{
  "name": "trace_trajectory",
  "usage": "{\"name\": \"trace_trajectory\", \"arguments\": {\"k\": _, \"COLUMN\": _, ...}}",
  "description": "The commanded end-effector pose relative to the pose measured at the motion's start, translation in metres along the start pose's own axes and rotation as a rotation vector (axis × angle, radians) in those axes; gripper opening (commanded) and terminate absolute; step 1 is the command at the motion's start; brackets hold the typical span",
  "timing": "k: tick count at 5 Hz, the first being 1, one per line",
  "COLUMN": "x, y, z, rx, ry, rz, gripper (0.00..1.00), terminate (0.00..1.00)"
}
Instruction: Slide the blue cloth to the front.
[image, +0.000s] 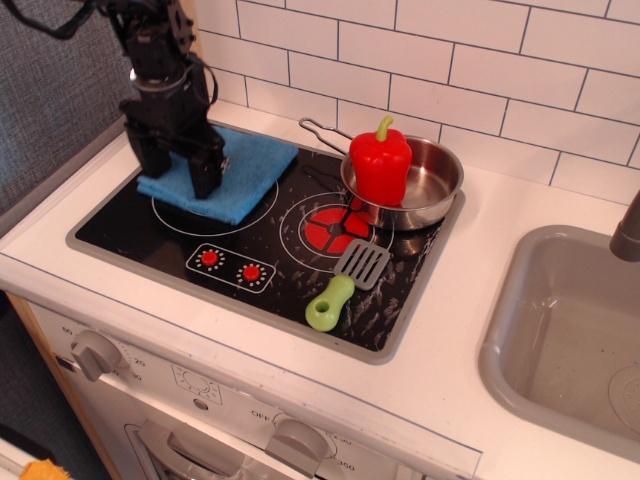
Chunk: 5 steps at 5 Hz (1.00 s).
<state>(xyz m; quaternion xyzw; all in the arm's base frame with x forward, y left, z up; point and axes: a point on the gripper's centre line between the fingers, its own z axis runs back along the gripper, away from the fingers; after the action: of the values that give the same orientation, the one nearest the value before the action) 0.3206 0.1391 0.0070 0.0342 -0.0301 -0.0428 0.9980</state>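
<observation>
The hand (181, 168) presses down on the blue cloth (232, 176), its fingers spread open and planted on the fabric, which lies over the rear-left burner of the stove (290, 290). The slide looks under way; next it needs a steady forward drag toward the front edge
</observation>
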Motion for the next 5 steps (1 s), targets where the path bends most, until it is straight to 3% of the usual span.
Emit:
{"name": "trace_trajectory", "arguments": {"k": 1, "x": -0.048, "y": 0.007, "z": 0.001, "rx": 0.016, "ry": 0.063, "rz": -0.03, "gripper": 1.0, "terminate": 0.0}}
{"name": "trace_trajectory", "arguments": {"k": 3, "x": -0.074, "y": -0.001, "z": 0.005, "rx": 0.051, "ry": 0.109, "rz": -0.069, "gripper": 1.0, "terminate": 0.0}}
{"name": "trace_trajectory", "arguments": {"k": 4, "x": -0.07, "y": -0.009, "z": 0.011, "rx": 0.048, "ry": 0.077, "rz": -0.086, "gripper": 1.0, "terminate": 0.0}}
{"name": "trace_trajectory", "arguments": {"k": 5, "x": -0.062, "y": -0.015, "z": 0.034, "rx": -0.042, "ry": -0.057, "rz": -0.037, "gripper": 1.0, "terminate": 0.0}}
